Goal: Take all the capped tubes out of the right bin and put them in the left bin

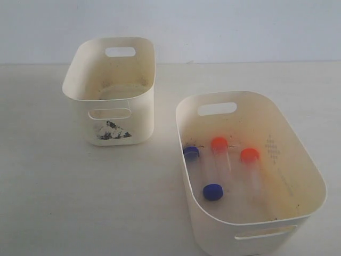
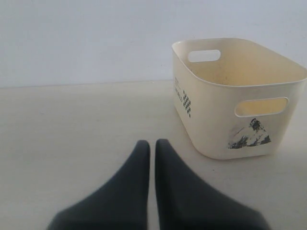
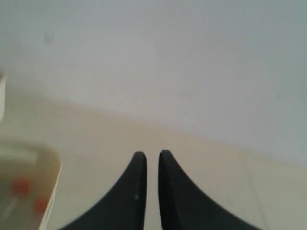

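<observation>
Lying inside the right bin point(image 1: 299, 172), at the lower right of the exterior frame, are all four capped tubes point(image 1: 219, 145), the blue caps point(image 1: 212, 191) left of the orange-red caps point(image 1: 249, 155). The left bin point(image 1: 141, 114) stands apart at upper left. Only the wrist views show the tools. The left gripper point(image 2: 152, 142) and right gripper point(image 3: 152, 153) each hold nothing, jaws almost together. The left wrist view shows the left bin's sticker point(image 2: 249, 134) close up; the right wrist view catches a blurred corner of the right bin.

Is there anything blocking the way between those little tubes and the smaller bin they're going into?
Nothing visible. The capped tubes lie on the floor of the right bin, the left bin is open-topped, and only table lies between them. Only the walls need clearing.
</observation>
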